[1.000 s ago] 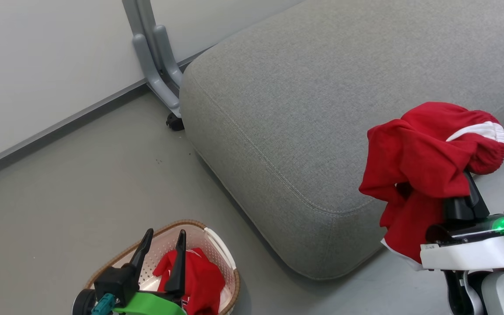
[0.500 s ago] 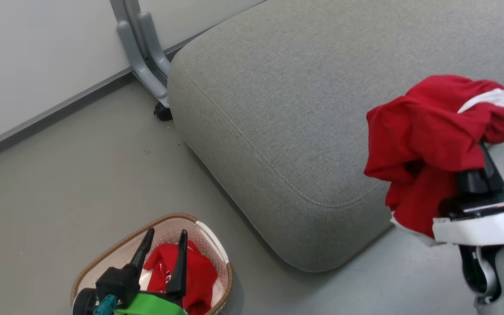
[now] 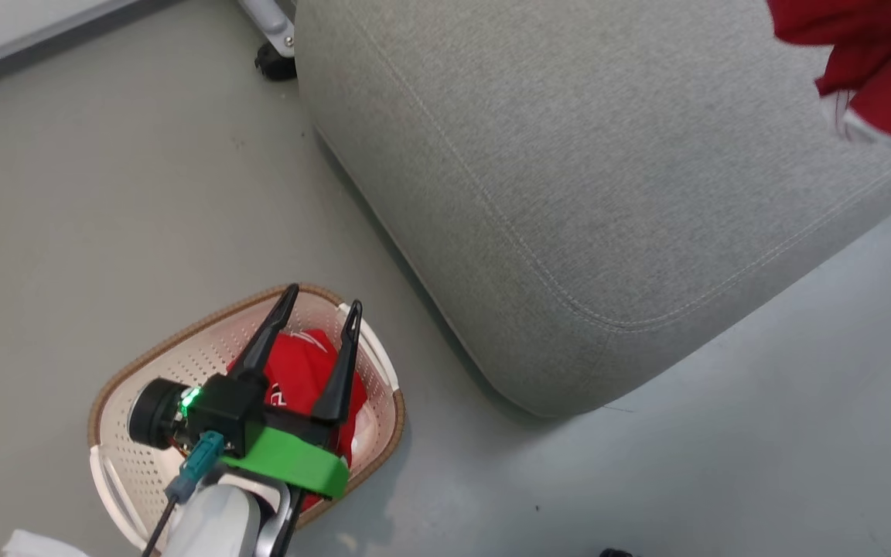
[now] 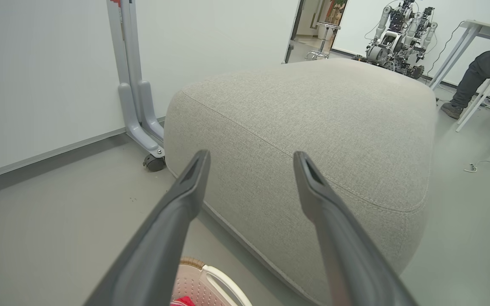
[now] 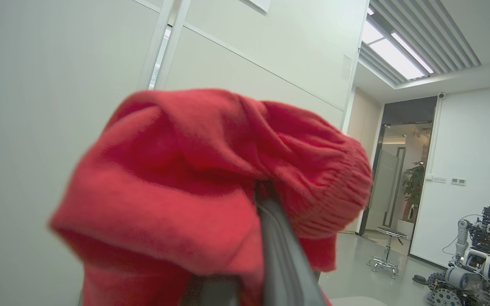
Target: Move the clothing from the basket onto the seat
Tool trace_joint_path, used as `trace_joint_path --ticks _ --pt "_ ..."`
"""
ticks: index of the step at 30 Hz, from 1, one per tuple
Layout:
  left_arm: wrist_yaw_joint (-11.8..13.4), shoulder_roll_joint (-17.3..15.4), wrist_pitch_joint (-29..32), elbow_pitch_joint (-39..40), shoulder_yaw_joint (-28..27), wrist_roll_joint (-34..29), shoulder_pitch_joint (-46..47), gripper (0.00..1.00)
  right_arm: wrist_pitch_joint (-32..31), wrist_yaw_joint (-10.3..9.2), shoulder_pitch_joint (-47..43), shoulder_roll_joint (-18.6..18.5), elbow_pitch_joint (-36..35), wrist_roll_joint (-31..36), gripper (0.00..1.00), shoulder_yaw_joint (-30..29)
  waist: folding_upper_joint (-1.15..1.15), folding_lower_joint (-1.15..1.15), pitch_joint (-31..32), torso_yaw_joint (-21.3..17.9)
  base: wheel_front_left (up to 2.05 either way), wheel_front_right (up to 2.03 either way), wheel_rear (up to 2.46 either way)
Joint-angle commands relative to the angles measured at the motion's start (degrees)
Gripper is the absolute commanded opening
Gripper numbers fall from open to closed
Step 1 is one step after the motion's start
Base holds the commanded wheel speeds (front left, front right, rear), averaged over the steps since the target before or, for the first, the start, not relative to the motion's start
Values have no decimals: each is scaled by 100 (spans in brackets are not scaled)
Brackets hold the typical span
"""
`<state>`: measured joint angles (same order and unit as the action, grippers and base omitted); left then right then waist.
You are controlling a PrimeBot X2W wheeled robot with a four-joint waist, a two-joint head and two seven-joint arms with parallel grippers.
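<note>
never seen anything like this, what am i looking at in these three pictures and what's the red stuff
This is a wheeled robot with two arms, each ending in a gripper with two long dark fingers. One picture comes from a camera on its head, looking down; the other two from cameras on its wrists, looking along the fingers. On the grey floor stand a large grey woven-fabric seat cushion and a small cream perforated plastic basket with a brown rim. One bright red garment lies in the basket, under the open left gripper. The right gripper is shut on a second bright red soft garment with white trim, held up in the air.
</note>
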<state>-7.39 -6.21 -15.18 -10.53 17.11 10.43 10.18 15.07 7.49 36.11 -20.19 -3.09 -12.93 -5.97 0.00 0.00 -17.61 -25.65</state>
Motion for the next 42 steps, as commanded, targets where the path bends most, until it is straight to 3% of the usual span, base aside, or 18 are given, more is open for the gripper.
trace_joint_path --ticks 1,7,16,19,25,33,34,35,36,37,42 --pt "-14 -91 6 54 42 -28 256 100 16 0 287 -98 175 28 0 -80 0 0 -1067 550 0 0 0" --pt "-14 -216 6 195 121 -46 700 100 16 -1 1391 -455 1005 -45 0 -383 0 0 -1707 784 0 0 0" --pt "-14 -219 6 159 63 109 890 100 17 0 2102 -556 2559 284 0 -452 0 0 -2161 1103 0 0 0" --pt "-14 -252 6 169 23 113 929 100 17 -1 2148 -599 2892 499 0 -107 0 0 -2268 1170 0 0 0" --pt "-14 -326 5 221 -27 106 842 100 16 -4 2167 -391 3595 518 0 41 0 0 -2395 1182 0 0 0" --pt "-14 -304 5 174 -41 82 842 100 16 -4 2079 -233 4578 194 0 623 0 0 -2338 1108 0 0 0" --pt "-14 -296 5 159 -33 89 821 100 16 -4 2082 -206 4742 82 23 686 0 0 -2297 1094 0 0 0" --pt "-15 -293 5 155 -21 93 803 100 17 -4 2112 -227 4759 65 73 751 0 0 -2264 1083 0 0 0" --pt "-14 -291 5 144 -10 93 776 100 17 -4 2111 -230 4777 0 96 834 0 0 -2216 1068 0 0 0" --pt "-14 -293 5 132 0 92 752 100 17 -4 2079 -222 4854 -97 100 883 0 0 -2179 1058 0 0 0" --pt "-14 -274 6 53 25 133 649 100 17 -4 1927 -332 4871 -312 100 1133 0 0 -1861 1009 0 0 0"
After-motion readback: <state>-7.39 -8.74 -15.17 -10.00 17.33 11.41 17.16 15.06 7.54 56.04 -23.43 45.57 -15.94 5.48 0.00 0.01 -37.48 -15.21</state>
